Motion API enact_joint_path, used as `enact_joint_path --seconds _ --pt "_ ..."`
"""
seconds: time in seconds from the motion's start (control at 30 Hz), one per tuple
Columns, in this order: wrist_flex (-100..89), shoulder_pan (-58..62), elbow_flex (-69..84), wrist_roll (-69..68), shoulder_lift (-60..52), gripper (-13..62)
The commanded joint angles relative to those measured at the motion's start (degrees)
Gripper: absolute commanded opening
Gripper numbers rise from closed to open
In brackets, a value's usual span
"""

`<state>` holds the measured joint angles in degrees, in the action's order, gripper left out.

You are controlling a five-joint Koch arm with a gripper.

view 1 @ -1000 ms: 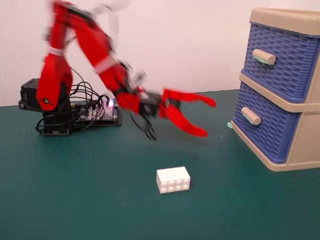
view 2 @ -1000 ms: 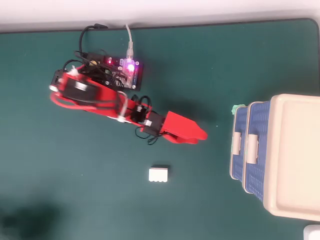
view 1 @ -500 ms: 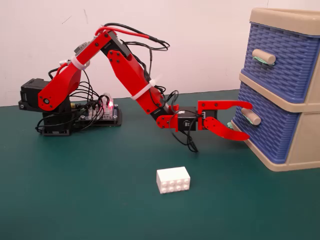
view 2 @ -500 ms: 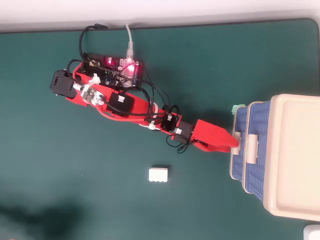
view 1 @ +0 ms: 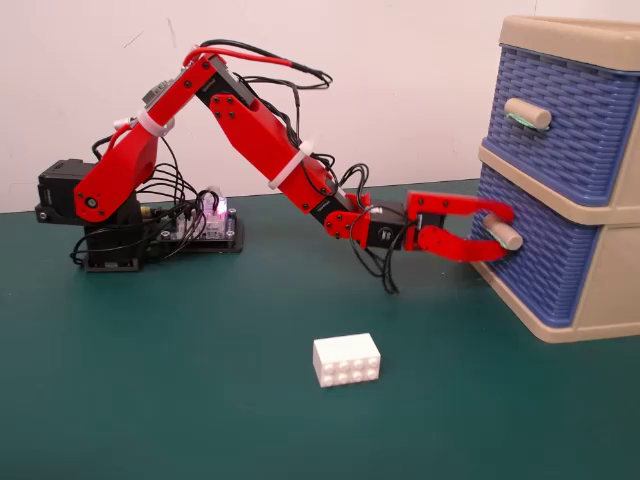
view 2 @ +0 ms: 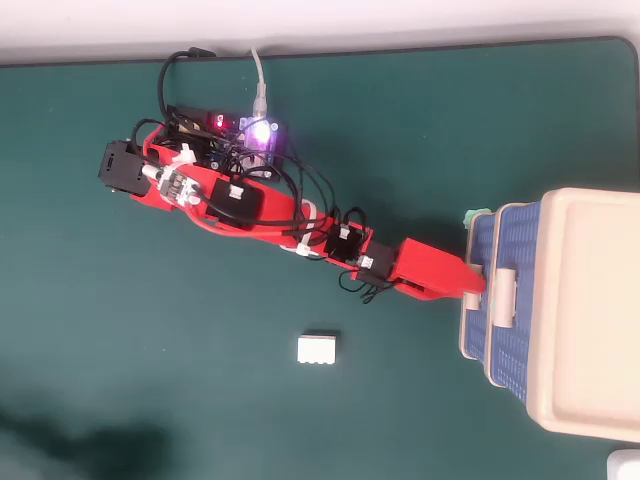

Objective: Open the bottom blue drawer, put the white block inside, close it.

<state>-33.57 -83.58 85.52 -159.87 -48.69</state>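
The bottom blue drawer (view 1: 545,265) sits pushed into the beige cabinet at the right of the fixed view. My red gripper (view 1: 500,235) reaches to its beige handle (view 1: 508,236). One jaw lies above the handle and one below, closed against it. In the overhead view the gripper (view 2: 478,285) meets the drawer front (view 2: 478,335). The white block (view 1: 347,360) lies on the green mat in front of the arm, studs facing the camera and apart from the gripper. It also shows in the overhead view (view 2: 318,349).
The upper blue drawer (view 1: 570,110) with its own handle (view 1: 527,113) is shut above. The arm's base and a lit circuit board (view 1: 205,222) stand at the left. The green mat (view 1: 200,400) ends at a white wall behind.
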Motion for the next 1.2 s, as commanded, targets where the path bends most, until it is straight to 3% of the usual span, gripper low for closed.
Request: enact_joint_path --seconds 0.0,0.17,0.47,0.6,0.63,0.7,0.73,0.83,0.97,1.17 --pt "2.7 -0.9 -4.1 -1.4 -0.7 -8.2" --pt "3.7 2.3 4.1 -6.0 -2.6 -8.2" --pt "3.8 7.4 43.8 -10.8 -32.6 -8.2" --pt "6.7 10.4 53.4 -10.8 -43.1 -5.7" --pt "8.6 10.5 53.6 -10.9 -44.8 2.1" --pt "13.5 10.6 53.3 -10.8 -48.3 29.1" --pt "15.6 10.8 53.1 -10.8 -50.4 33.7" --pt "23.8 13.8 52.6 -10.4 -60.7 34.7" --pt "49.2 21.6 43.5 -6.9 -69.1 34.9" --pt "96.4 32.5 12.6 16.3 -61.1 34.9"
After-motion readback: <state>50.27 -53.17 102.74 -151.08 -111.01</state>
